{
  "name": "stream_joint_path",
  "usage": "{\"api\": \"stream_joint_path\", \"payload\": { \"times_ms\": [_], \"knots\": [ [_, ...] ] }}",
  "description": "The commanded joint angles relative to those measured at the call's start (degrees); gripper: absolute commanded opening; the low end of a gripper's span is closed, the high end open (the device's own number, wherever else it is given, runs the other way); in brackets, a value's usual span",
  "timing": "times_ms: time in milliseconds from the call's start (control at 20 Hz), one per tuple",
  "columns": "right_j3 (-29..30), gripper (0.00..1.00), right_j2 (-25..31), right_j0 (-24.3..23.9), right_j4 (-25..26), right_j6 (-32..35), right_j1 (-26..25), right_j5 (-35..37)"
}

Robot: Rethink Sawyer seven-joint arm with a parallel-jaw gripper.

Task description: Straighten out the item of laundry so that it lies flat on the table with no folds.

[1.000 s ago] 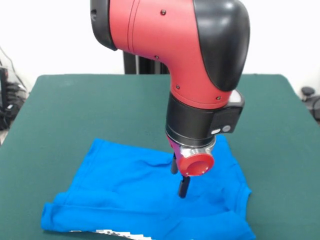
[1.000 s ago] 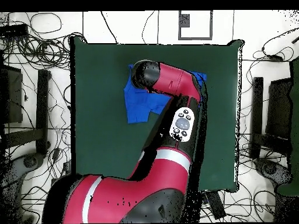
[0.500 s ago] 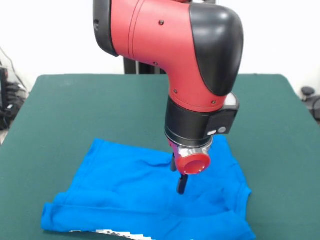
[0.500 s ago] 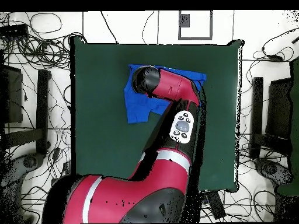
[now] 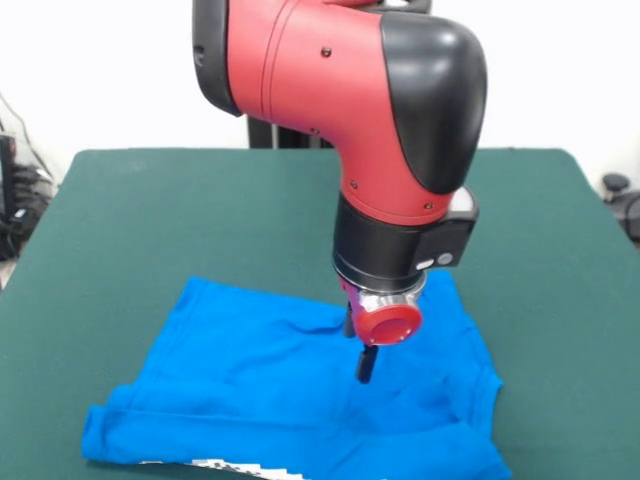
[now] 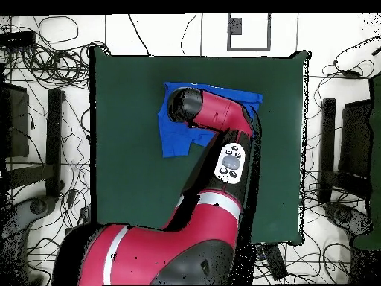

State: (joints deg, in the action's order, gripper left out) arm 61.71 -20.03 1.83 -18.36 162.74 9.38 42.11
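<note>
Front view shows the gripper [image 5: 359, 352] just above the blue T-shirt [image 5: 250, 390], its two dark fingers [image 5: 366, 364] spread wide apart and holding nothing. Under and around it, the shirt lies wrinkled on the green table [image 5: 150, 220].

The worktop [image 5: 150, 210] lies bare on its far half and down both sides, so there is open room to pass all round. The only thing on it is the blue T-shirt [image 5: 250, 380], low and rumpled near the front edge, with raised creases along its near hem. The claw [image 5: 360, 350] hangs right over the shirt's middle, and the bulky red arm [image 5: 340, 100] above blocks any approach from overhead there. Cables [image 6: 45, 89] clutter the floor beyond the worktop's sides.
</note>
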Motion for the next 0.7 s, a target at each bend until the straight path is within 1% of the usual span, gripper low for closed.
{"api": "stream_joint_path", "payload": {
  "times_ms": [50, 550, 700],
  "knots": [
    [4.0, 1.00, 6.4, 2.7, -1.2, 6.1, -0.7, 0.2],
    [2.9, 1.00, 5.6, 3.2, -1.2, 6.5, -1.0, 1.6],
    [3.2, 1.00, 6.4, 2.9, -0.8, 5.1, -1.2, -0.2]
  ]
}}
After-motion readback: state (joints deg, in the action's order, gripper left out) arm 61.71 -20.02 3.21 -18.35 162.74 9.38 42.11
